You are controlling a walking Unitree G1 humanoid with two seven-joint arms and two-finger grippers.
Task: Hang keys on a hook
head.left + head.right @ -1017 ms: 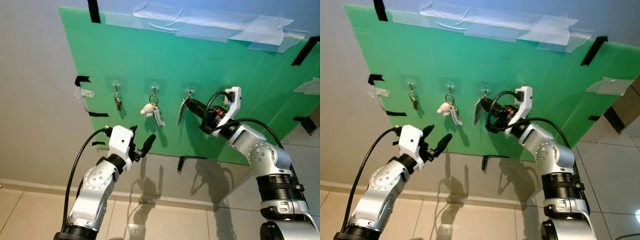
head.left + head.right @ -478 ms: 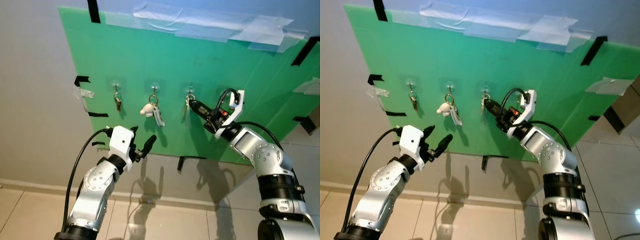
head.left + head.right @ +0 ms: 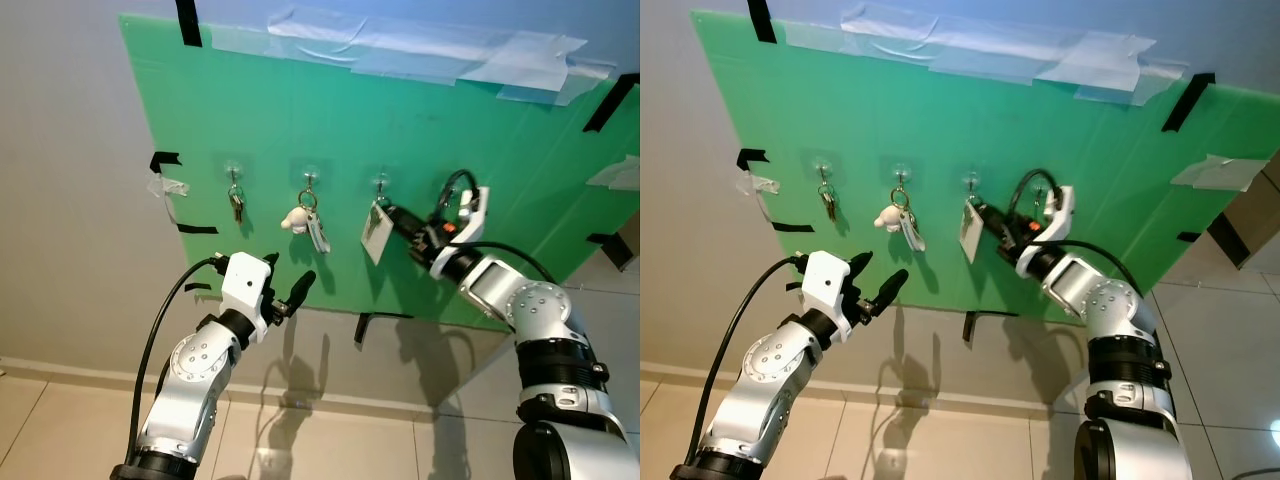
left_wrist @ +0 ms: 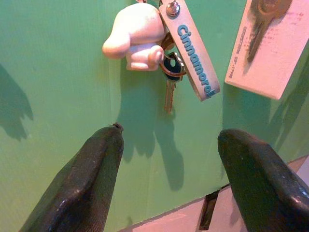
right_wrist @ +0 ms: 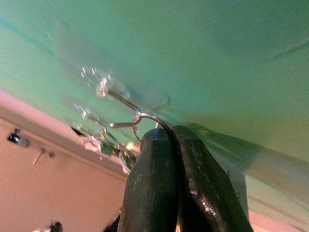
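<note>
**Keys at third hook, release pending**

Keys with a white tag (image 3: 376,232) are hanging below the third hook (image 3: 381,184) on the green board (image 3: 330,110), and we are judging the ring to be sitting on, or right at, that hook. In the right wrist view the wire ring (image 5: 145,117) is lying against the hook's bent end, with our right tool (image 5: 174,145) pinched closed on it, fingertips pressed together. In the head views the right tool (image 3: 398,220) is sitting just beside the tag, arm raised to the board.

Two neighbouring hooks are already carrying other sets: a small key set (image 3: 236,203) and a set with a white plush charm (image 3: 295,220).

Our left tool (image 3: 285,293) is hovering below the board with its fingers spread apart, holding nothing; its wrist camera is looking at the plush charm set (image 4: 136,36).

Status as we are reading it: hanging nearly done. Remaining: confirm the ring is seated, open the right tool, draw the arm back.
</note>
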